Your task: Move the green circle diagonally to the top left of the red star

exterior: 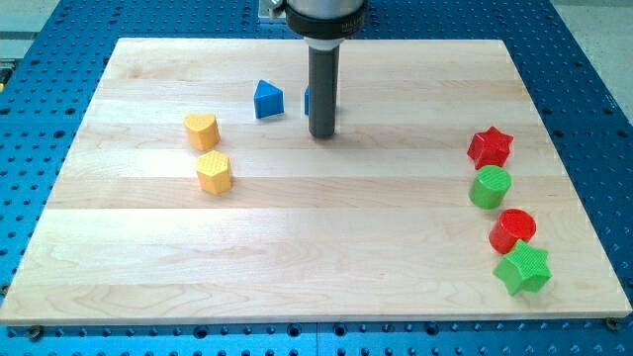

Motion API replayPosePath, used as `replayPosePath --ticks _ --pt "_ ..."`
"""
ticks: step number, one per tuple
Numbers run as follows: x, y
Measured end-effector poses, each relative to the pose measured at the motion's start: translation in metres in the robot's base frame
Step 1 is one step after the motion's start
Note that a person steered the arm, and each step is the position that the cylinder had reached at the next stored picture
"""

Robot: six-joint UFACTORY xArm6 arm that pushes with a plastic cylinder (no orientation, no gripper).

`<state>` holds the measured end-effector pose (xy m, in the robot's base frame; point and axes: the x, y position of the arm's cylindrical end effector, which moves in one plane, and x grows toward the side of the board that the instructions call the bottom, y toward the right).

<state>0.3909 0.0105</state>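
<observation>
1. A pale wooden board [297,247] of glued strips lies on a blue metal table [49,59] dotted with rows of holes; the table shows on all sides of the board.
2. Taking the red star [490,146] as landmark: it sits near the board's right edge, and the green circle [489,187] lies just below it, almost touching.
3. Below the star, past the green circle, come a red circle [513,229] and then a green star [523,268], close together.
4. Far to the view's left of the star, my tip [322,134] rests on the board; the rod carries no block and touches none of the right-hand ones.
5. A second blue block [309,99] is mostly hidden behind the rod, so its shape cannot be made out.
6. A blue triangle [267,100] stands just left of the rod.
7. Further left of the star lie a yellow heart [201,130] and, below it, a yellow hexagon [214,173].
8. The arm's upper part is cut off by the view's top.
</observation>
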Motion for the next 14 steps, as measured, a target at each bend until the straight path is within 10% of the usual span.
replayPosePath --ticks 3,5,7,10,12,14 --pt "-0.011 0.0" --pt "-0.058 0.213" --pt "0.007 0.333" --pt "0.129 0.239" --pt "0.071 0.124" --pt "0.12 0.123"
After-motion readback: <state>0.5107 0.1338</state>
